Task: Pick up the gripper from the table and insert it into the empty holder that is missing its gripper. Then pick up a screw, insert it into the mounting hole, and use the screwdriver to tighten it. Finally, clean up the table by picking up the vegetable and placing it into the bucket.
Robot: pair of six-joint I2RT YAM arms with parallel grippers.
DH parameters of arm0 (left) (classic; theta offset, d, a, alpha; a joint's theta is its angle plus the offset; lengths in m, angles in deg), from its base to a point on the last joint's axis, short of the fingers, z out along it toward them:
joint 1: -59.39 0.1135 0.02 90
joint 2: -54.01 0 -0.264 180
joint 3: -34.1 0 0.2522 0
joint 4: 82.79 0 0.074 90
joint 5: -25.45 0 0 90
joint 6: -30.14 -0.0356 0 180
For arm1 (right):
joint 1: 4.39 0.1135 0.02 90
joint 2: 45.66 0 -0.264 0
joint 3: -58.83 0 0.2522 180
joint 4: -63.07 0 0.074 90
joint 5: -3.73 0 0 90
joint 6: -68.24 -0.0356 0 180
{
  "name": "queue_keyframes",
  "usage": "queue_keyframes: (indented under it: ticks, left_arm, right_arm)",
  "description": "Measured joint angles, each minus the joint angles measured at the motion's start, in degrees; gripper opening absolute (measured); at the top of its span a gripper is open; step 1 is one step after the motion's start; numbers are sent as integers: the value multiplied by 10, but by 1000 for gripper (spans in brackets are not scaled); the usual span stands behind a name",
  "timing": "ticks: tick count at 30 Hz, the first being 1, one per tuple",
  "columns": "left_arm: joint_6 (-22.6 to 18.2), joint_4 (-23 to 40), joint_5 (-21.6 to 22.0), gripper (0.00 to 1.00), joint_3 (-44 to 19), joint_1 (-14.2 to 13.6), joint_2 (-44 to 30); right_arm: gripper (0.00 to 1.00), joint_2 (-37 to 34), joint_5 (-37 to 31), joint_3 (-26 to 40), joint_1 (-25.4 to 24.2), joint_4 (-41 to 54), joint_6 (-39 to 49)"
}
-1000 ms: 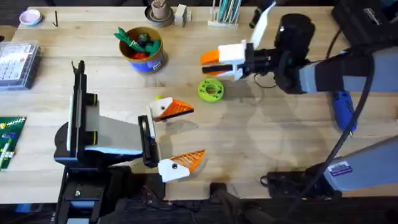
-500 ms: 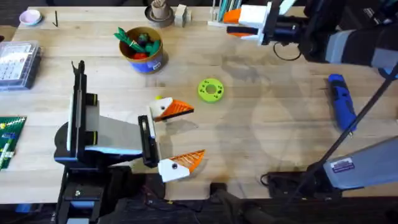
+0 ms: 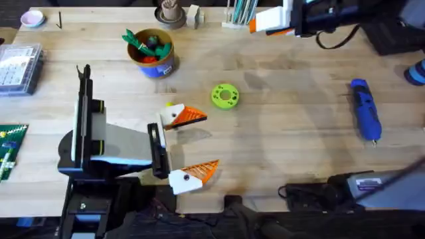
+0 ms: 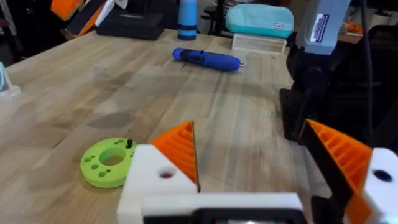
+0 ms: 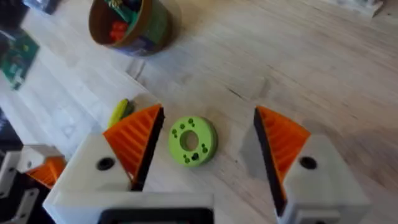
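My left gripper (image 3: 210,141) rests open near the table's front, both white fingers orange-tipped and nothing between them. The yellow vegetable (image 3: 169,105) peeks out behind its far finger; in the right wrist view the vegetable (image 5: 119,112) lies on the wood. My right gripper (image 3: 262,23) hangs open and high over the back edge; its wrist view looks down between its orange pads (image 5: 137,140). The blue screwdriver (image 3: 365,109) lies at the right. The orange-brown bucket (image 3: 153,53) at the back left holds green and red toy vegetables. The loose gripper and the holder are out of view; the screw stands in a hole of the green disc.
A flat green disc (image 3: 225,95) with several holes lies mid-table, between the bucket and the screwdriver. A clear parts box (image 3: 18,68) and a green board (image 3: 10,149) sit at the left edge. Small containers line the back edge (image 3: 199,14).
My right arm has lifted from just above the green disc and swung back and to the right, uncovering the screwdriver. The left arm has not moved.
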State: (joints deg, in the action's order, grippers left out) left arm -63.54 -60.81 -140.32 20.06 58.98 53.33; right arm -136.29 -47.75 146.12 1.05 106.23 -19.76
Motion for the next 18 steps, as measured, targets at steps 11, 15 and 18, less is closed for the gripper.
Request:
queue_keyframes:
  ticks: [11, 15, 18]
  left_arm:
    - [0, 0, -1, 993, 0, 0, 0]
    - [0, 0, -1, 993, 0, 0, 0]
    - [0, 0, -1, 993, 0, 0, 0]
  right_arm:
    - [918, 82, -205, 12, 111, 221, 107]
    - [917, 82, -255, 12, 158, 256, 116]
    - [917, 82, -271, 12, 180, 255, 118]
